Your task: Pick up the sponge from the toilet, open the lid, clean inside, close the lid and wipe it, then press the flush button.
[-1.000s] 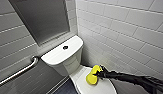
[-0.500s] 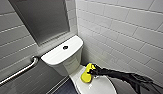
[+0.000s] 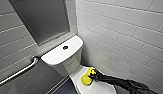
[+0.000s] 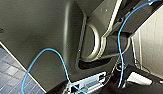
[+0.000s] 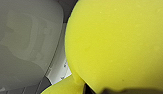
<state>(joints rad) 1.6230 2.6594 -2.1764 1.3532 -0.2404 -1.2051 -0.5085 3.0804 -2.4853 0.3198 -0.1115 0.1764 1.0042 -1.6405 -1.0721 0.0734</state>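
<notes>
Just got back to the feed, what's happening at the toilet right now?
The right hand is gripping the yellow sponge and holding it down on the white lid of the toilet, just in front of the tank. The lid looks closed. The flush button on the tank top sits well clear of the arm. A grab bar runs along the wall beside the toilet.
</notes>
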